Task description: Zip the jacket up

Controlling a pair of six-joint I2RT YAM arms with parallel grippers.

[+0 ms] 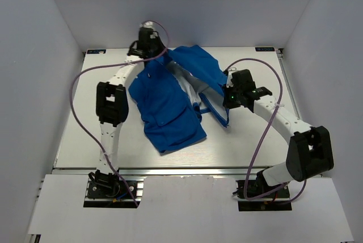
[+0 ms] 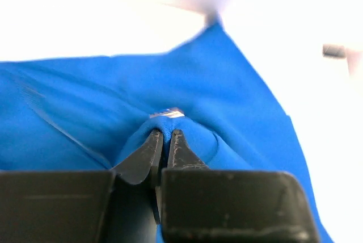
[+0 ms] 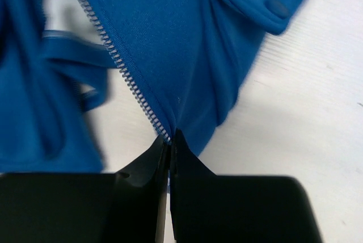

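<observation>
Top view just shows the blue jacket (image 1: 170, 107) rumpled mid-tabletop (image 1: 255, 141), reaching the far edge. Only the right wrist view catches the grey zipper teeth (image 3: 122, 67) and a round snap (image 3: 278, 8). There the right gripper (image 3: 170, 139) jaws pinch the toothed edge. The left gripper (image 2: 168, 135) jaws pinch a soft fold.

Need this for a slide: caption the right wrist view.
Right tool shut on the jacket at its zipper teeth, white table beside.

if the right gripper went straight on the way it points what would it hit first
The jacket itself: the right gripper is shut on its edge by the zipper teeth, with blue fabric lying straight ahead. Depth beyond is unclear.
</observation>
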